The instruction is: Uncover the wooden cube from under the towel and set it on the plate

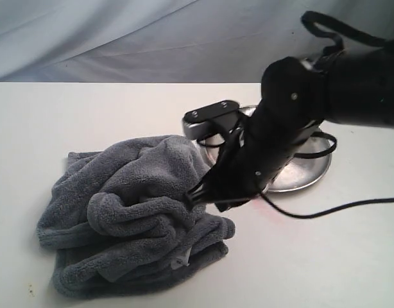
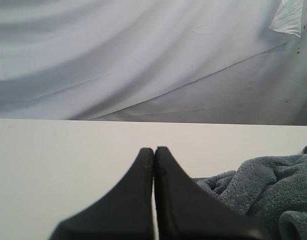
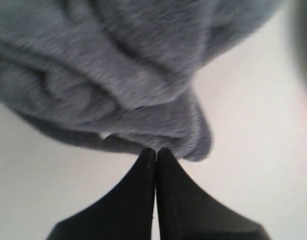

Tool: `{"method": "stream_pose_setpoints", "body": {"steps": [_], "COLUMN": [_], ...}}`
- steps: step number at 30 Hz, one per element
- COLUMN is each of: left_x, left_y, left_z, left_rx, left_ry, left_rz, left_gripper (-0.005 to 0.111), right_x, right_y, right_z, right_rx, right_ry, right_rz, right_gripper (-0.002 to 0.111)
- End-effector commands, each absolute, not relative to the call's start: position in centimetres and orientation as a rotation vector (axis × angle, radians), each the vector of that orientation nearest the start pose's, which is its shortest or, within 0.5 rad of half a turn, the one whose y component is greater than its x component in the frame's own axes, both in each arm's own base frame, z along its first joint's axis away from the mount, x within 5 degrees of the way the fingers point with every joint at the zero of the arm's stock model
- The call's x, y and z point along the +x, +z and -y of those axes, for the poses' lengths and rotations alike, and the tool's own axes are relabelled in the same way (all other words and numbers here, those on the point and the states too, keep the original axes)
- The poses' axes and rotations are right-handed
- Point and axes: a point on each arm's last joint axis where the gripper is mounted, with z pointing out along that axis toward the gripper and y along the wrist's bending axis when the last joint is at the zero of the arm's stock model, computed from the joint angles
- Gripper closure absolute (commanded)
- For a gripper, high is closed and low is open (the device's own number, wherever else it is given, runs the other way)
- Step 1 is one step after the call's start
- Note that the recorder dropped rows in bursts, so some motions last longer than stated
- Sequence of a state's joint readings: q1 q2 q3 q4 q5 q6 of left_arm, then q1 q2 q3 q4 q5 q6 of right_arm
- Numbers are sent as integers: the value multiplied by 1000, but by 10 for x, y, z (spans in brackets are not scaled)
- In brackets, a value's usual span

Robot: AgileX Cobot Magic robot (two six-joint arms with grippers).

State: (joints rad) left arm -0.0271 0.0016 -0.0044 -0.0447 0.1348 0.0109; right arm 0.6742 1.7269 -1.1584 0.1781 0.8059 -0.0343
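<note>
Left claw (image 2: 154,150): fingers pressed together with nothing between them, above the bare white table (image 1: 68,115). It does not appear in the exterior view.
Towel, from the left claw: a grey fold lies on the table off to one side of this claw's tips, apart from them.
Towel (image 1: 133,205): a dark grey, fluffy, bunched heap. Nearly all of it lies to the left of the right claw, and its right-hand folds reach to below that claw's tips.
White tag (image 1: 178,261): sits on the towel's near edge, a little left of the right claw's tips and nearer the camera.
Right claw (image 1: 196,196): fingers pressed together, with the tips in the air above the towel's right-hand edge. In the right wrist view the cloth seems to meet the tips, but nothing is caught between them.
Wooden cube: not visible in any view, so its place relative to either claw cannot be told.
Plate (image 1: 309,170): shiny silver, lying right of and behind the right claw, clear of the tips. The black arm hides part of it.
Black cable (image 1: 338,208): trails over the table to the right of the right claw.
</note>
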Motion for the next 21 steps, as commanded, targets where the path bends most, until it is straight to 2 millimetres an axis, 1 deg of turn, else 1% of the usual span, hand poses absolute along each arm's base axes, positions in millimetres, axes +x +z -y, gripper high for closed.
{"method": "stream_pose_setpoints", "body": {"steps": [1, 3, 5, 7, 13, 14, 15, 16, 17, 18, 19, 20, 21], "left_x": [56, 56, 56, 56, 56, 56, 56, 56, 56, 56, 56, 56, 56], "left_y": [201, 201, 201, 201, 201, 201, 201, 201, 201, 201, 201, 201, 201], "left_z": [2, 2, 2, 2, 2, 2, 2, 2, 2, 2, 2, 2, 2], "left_rx": [0, 0, 0, 0, 0, 0, 0, 0, 0, 0, 0, 0, 0], "left_ry": [-53, -53, -53, -53, -53, -53, -53, -53, -53, -53, -53, -53, -53], "left_rz": [-1617, -1617, -1617, -1617, -1617, -1617, -1617, -1617, -1617, -1617, -1617, -1617, -1617], "left_gripper": [105, 105, 105, 105, 105, 105, 105, 105, 105, 105, 105, 105, 105], "right_x": [291, 307, 319, 331, 377, 387, 390, 394, 395, 395, 393, 386, 378], "right_y": [217, 216, 217, 220, 237, 241, 243, 246, 247, 246, 244, 240, 237], "right_z": [-187, -174, -171, -175, -199, -211, -218, -235, -245, -264, -275, -296, -313], "right_rx": [-625, -546, -534, -552, -571, -598, -618, -662, -684, -722, -744, -799, -854], "right_ry": [335, 328, 307, 302, 330, 339, 338, 348, 357, 386, 405, 426, 436], "right_rz": [-2734, -2732, -2748, -2749, -2695, -2689, -2683, -2660, -2643, -2619, -2611, -2597, -2582], "right_gripper": [108, 108, 108, 108, 108, 108, 108, 108, 108, 108, 108, 108, 108]}}
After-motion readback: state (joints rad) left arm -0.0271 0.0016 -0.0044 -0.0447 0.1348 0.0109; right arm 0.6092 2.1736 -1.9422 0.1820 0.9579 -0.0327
